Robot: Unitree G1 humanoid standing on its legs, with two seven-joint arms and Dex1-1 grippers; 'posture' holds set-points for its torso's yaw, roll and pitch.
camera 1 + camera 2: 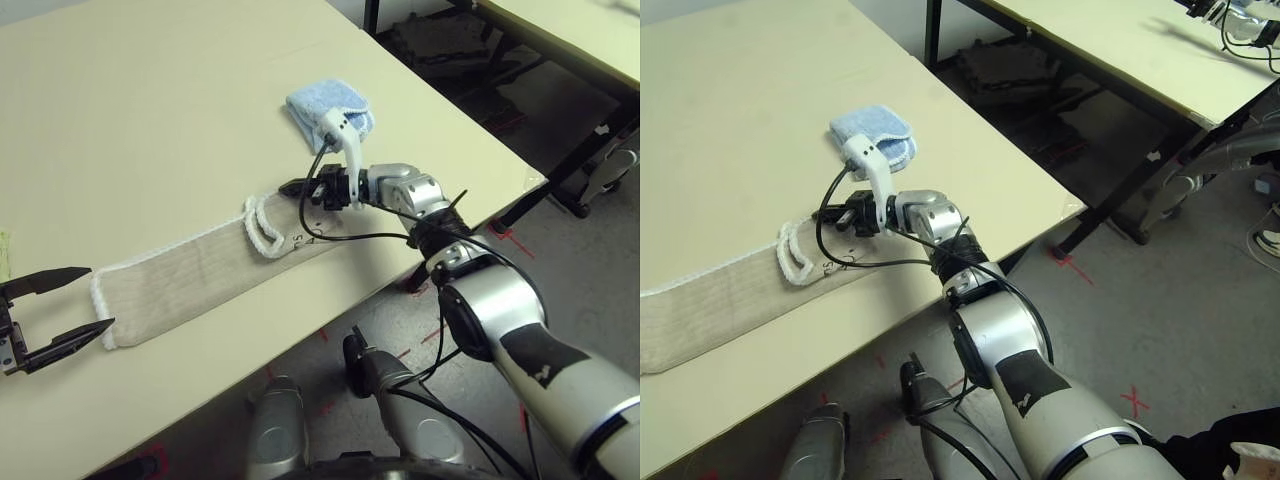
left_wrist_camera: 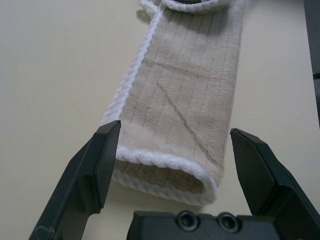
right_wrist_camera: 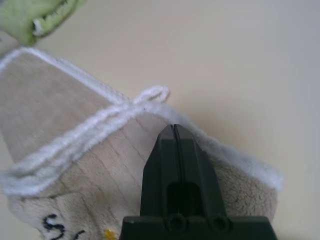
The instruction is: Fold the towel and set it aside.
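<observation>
Towel (image 1: 190, 270) lies as a long folded strip, one end between the wide-spread left gripper (image 1: 95, 300); the right gripper (image 1: 292, 187), pressed closed and empty, hovers above the other end.

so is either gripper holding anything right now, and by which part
Nothing is visibly held. The left gripper stands open around the towel's near end; the right gripper is shut above the far end, no cloth visibly pinched.

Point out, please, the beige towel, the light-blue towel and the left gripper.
beige towel (image 1: 185, 275): left eye view, middle of its folded strip.
light-blue towel (image 1: 318, 102): left eye view, its folded top.
left gripper (image 2: 175, 157): left wrist view, midway between its open fingertips.
</observation>
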